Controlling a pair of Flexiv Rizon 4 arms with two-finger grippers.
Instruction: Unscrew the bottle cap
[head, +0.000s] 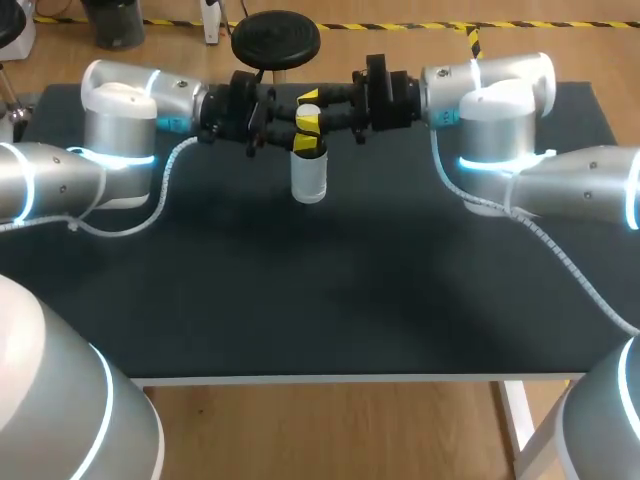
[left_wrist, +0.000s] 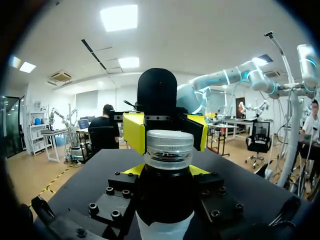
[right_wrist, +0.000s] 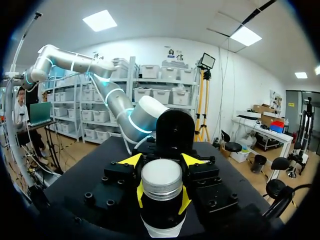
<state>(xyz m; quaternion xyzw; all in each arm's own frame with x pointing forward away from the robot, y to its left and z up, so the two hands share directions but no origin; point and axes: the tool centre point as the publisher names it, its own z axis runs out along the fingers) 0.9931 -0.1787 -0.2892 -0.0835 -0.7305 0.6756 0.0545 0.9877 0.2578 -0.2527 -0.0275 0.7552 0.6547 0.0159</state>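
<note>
I have the bottle (head: 308, 178) standing upright on the bench (head: 330, 310), about mid-width and close to the far edge. In the head view it is a short, pale cylinder. My wrist views show a dark shoulder above a white lower part. The cap (left_wrist: 170, 147) is on the neck: a silvery ribbed ring with a flat white top.

My left arm (head: 120, 110) and right arm (head: 500, 100) come in level from the sides and meet over the bottle's top. My left end effector (left_wrist: 166, 171) is clamped on the bottle. Its yellow tips press the neck from both sides just under the cap, and the dark shoulder fills the gap between its fingers. My right end effector (left_wrist: 166, 132) faces it a little higher. Its yellow pads (left_wrist: 134, 132) flank the cap on both sides and touch it as far as I can see, so I read it as clamped on the cap.

The far edge runs just behind the two wrists, with little bench beyond them. Toward me the dark surface stretches broad from the bottle to the near edge. The left cable (head: 165, 190) loops over the bench beside the bottle, well apart from it. The right cable (head: 560, 265) trails across the right part toward the near right corner. Both arms' big joints stand over the far corners.
</note>
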